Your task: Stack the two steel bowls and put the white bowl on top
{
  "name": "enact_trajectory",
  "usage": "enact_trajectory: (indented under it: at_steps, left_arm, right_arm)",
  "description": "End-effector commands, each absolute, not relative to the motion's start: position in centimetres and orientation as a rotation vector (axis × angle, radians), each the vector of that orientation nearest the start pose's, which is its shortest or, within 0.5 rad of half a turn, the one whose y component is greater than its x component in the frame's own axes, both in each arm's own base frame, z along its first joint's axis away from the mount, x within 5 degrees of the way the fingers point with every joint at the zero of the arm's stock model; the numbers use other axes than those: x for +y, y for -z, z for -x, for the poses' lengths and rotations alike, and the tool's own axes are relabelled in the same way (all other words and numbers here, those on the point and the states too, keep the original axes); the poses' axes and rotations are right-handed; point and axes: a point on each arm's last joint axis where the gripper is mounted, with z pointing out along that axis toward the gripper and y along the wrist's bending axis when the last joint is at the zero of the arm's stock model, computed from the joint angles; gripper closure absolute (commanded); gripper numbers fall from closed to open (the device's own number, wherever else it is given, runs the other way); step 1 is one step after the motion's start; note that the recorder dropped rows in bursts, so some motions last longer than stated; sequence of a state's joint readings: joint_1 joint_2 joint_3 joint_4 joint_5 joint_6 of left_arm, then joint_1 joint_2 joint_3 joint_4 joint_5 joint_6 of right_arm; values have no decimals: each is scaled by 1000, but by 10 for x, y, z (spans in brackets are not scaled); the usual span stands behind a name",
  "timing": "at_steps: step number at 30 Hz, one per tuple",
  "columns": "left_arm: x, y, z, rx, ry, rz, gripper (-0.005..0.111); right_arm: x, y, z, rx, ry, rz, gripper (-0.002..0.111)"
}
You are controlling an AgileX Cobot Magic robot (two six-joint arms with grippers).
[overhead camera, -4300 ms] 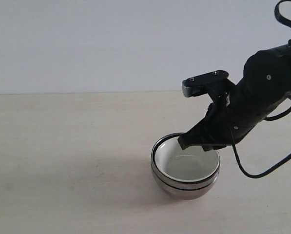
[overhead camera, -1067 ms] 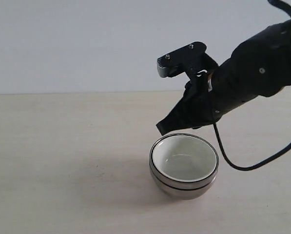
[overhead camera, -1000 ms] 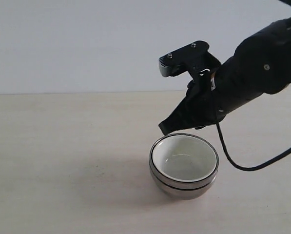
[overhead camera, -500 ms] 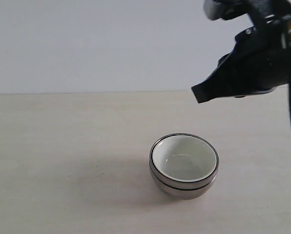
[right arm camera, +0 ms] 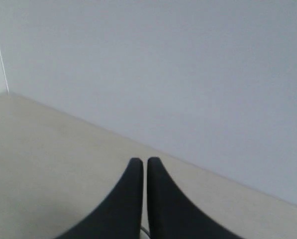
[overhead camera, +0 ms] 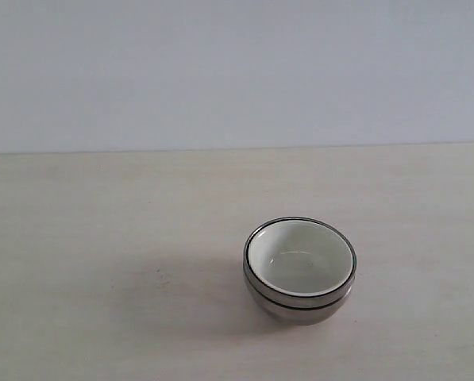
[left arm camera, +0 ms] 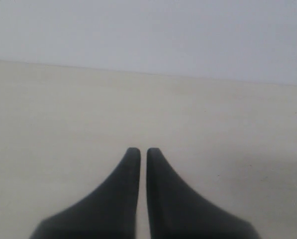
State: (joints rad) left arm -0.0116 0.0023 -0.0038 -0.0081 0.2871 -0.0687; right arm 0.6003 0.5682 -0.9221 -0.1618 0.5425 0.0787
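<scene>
Left gripper (left arm camera: 139,150) on the wrist view: two fingers (left arm camera: 113,204), matte black, close to charcoal, plain all over. Each one is broad at the base and sweeps in a smooth concave curve up to a slim, blunt, rounded tip. The inner edges run straight and parallel, with just a thin pale slit between them.

Over to the right gripper (right arm camera: 141,160): the same black matte finish, the same flared bases narrowing to small rounded tips, each finger a mirror image of the other. The surfaces look smooth, a little soft in focus. Low in the slit there's a faint curved line, too small to identify.
</scene>
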Motion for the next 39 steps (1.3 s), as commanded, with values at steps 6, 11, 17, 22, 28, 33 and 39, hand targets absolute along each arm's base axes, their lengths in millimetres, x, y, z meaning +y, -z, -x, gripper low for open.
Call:
enact_trajectory:
  at_steps: [6, 11, 17, 22, 28, 33, 39]
  left_arm:
    - [-1, -187, -55, 1767, 69, 65, 103]
    - [-1, -187, -55, 1767, 69, 65, 103]
    - [-1, -187, -55, 1767, 69, 65, 103]
    - [-1, -187, -55, 1767, 69, 65, 103]
    - [-1, -187, -55, 1767, 69, 65, 103]
    - [-1, -187, -55, 1767, 69, 65, 103]
    - [-1, -187, -55, 1767, 69, 65, 103]
  right_arm:
    - [-23, -432, 16, 1310, -386, 339, 108]
    - [-60, -427, 49, 1175, -356, 153, 108]
    - [-75, -424, 58, 1134, -337, 47, 108]
    - [-69, -419, 54, 1159, -367, 27, 108]
    - [-44, -409, 48, 1142, -385, -4, 108]
    - [-23, -412, 56, 1090, -375, -13, 108]
    - [-5, -412, 60, 1092, -317, 8, 108]
